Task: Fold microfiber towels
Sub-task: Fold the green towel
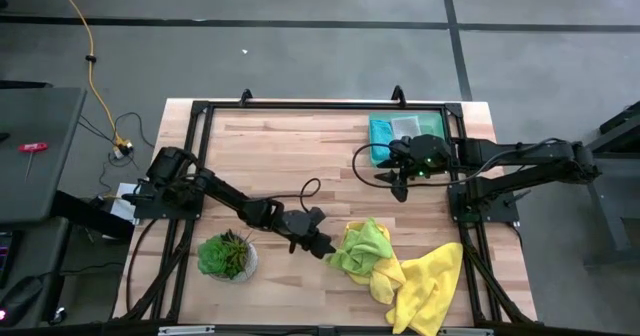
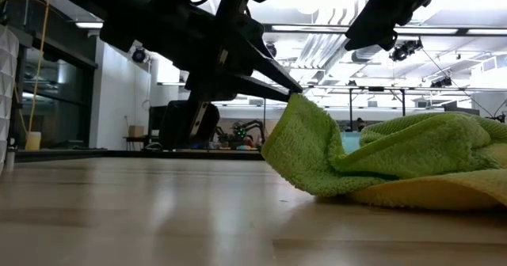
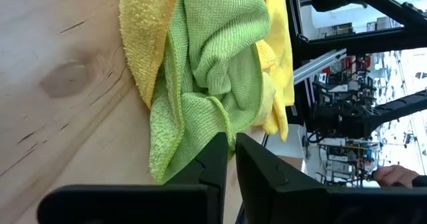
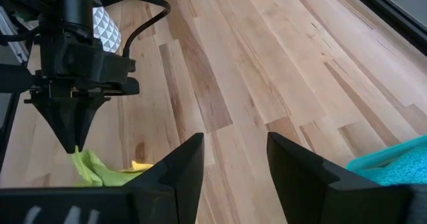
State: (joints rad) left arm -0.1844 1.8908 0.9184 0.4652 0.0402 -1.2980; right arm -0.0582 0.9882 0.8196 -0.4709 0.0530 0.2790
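The crumpled lime-green microfiber towel (image 1: 364, 247) lies on a bright yellow microfiber towel (image 1: 432, 281) near the wooden table's (image 1: 290, 151) front edge. The left gripper (image 1: 326, 248), reaching low, pinches its corner closed. The right gripper (image 1: 401, 189) hovers half-open, apparently holding nothing, beside a teal towel (image 1: 381, 134).

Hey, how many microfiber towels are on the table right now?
4 visible: a lime green towel pinched by the left gripper, a yellow towel under it, another beside it, and a teal towel at the far edge. More may be hidden.

Overhead, table-level and two wrist cameras all share the green towel (image 1: 362, 246).
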